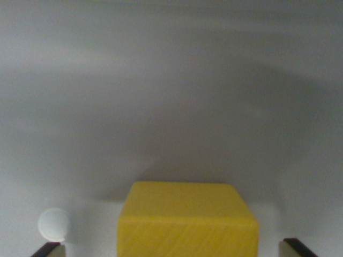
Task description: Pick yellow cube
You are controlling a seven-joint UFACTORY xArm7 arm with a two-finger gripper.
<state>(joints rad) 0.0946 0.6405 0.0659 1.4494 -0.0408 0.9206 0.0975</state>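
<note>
One yellow cube [187, 222] seen low centre on grey surface [171, 96], two fingertips [48, 249] spread wide either side (no contact made), one pale round spot [53, 224] near the wrist view's left tip

A plain, pale grey desk [171, 96] fills the wrist view, crossed by soft curved shadows, and on it rests a yellow cube [187, 222] low at centre, with a small whitish round spot [53, 224] well apart toward the wrist view's left.
</note>
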